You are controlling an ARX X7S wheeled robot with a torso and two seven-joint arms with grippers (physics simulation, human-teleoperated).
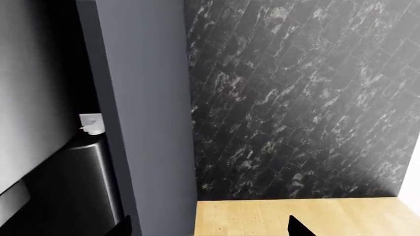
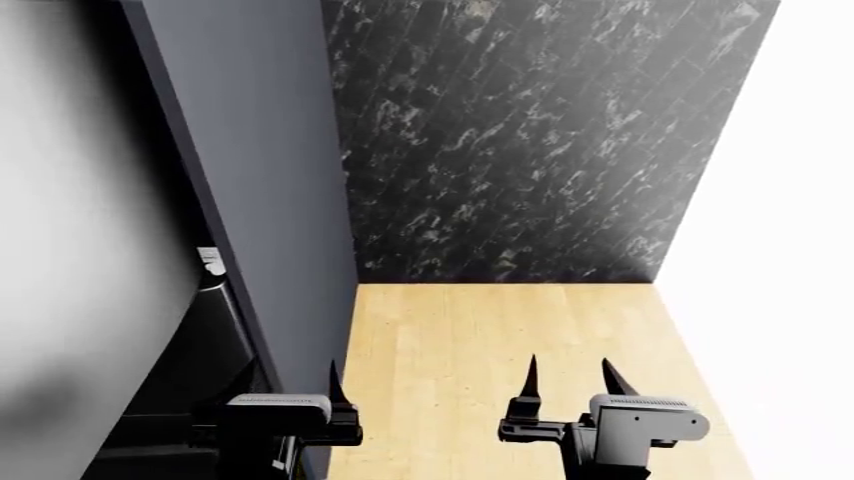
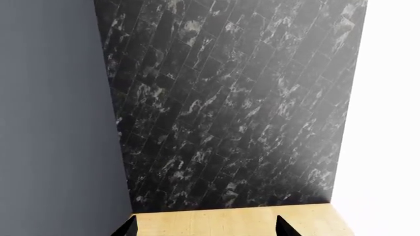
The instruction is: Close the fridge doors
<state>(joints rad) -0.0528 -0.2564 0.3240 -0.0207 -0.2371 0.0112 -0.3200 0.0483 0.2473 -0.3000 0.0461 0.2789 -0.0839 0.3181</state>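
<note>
At the far left a glossy black fridge surface [image 2: 200,350] shows with a small white hinge piece [image 2: 210,262] above it, and it shows again in the left wrist view [image 1: 75,187]. A pale grey surface [image 2: 80,250] fills the space beside it; I cannot tell whether this is the lining of one of the fridge doors. My left gripper [image 2: 294,392] hangs open by the edge of a dark grey panel, nothing between its fingers [image 1: 210,229]. My right gripper [image 2: 574,380] is open over the wooden floor, also empty [image 3: 205,229].
A tall dark grey panel [image 2: 254,180] stands between the fridge side and a black marbled wall [image 2: 521,140]. A light wooden floor [image 2: 507,330] lies ahead. A plain white wall [image 2: 787,250] closes the right side.
</note>
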